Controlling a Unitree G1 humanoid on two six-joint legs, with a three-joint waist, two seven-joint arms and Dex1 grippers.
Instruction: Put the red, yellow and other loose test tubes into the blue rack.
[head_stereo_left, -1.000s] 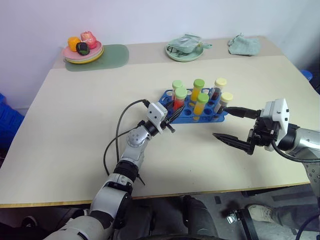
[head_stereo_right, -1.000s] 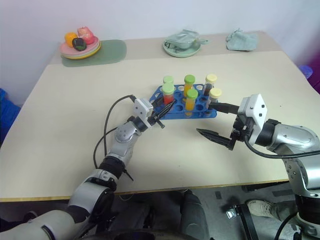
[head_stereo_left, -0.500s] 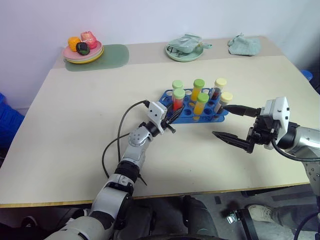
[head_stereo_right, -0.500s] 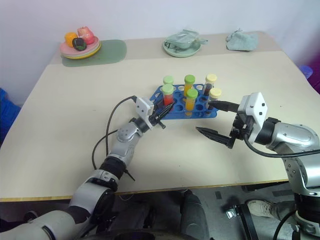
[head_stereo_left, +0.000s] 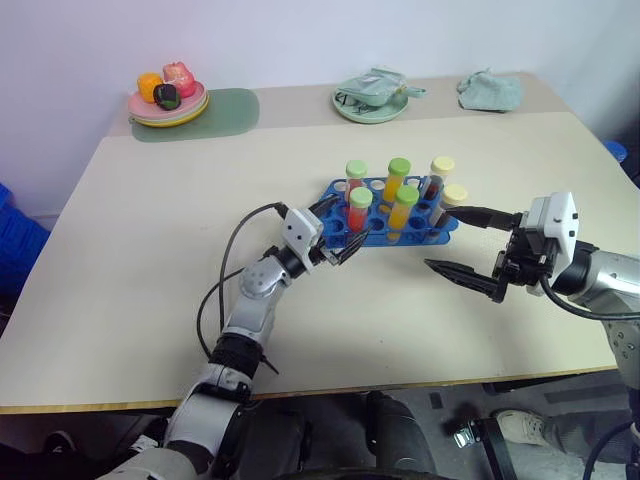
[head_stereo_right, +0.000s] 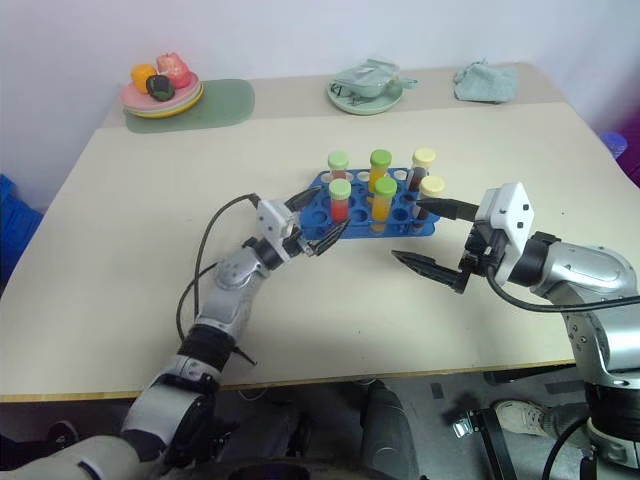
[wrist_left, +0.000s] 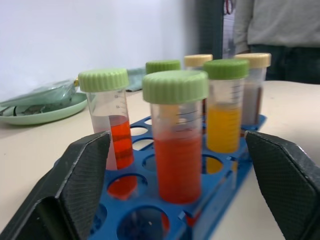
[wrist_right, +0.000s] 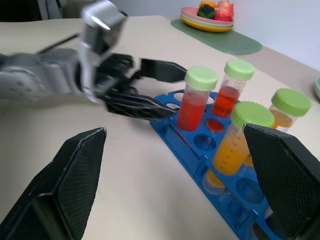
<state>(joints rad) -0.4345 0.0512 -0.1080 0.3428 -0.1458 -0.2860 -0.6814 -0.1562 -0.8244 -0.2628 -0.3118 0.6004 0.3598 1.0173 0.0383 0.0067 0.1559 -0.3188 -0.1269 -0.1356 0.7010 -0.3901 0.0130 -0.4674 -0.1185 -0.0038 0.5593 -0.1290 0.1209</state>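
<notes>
The blue rack (head_stereo_left: 428, 233) stands on the table's middle with several capped tubes upright in its holes. A red tube with a light-green cap (head_stereo_left: 359, 210) stands in the front row at the rack's left end, and behind it a second red one (head_stereo_left: 354, 180). To their right stand yellow tubes (head_stereo_left: 402, 212) with green caps and dark tubes (head_stereo_left: 449, 203) with pale-yellow caps. My left gripper (head_stereo_left: 348, 223) is open at the rack's left end, its fingers (wrist_left: 80, 182) either side of the front red tube (wrist_left: 178, 160), apart from it. My right gripper (head_stereo_left: 438, 238) hangs open just right of the rack.
At the table's back left a plate of toy fruit (head_stereo_left: 166, 100) sits on a green mat (head_stereo_left: 222, 108). A green plate (head_stereo_left: 368, 100) and a crumpled cloth (head_stereo_left: 490, 90) lie at the back right. A person (wrist_left: 280, 30) stands at the table's near right.
My left gripper has opened, let go of the front red tube, which now stands in the rack, and drawn back a little to the left. The right arm has kept still.
</notes>
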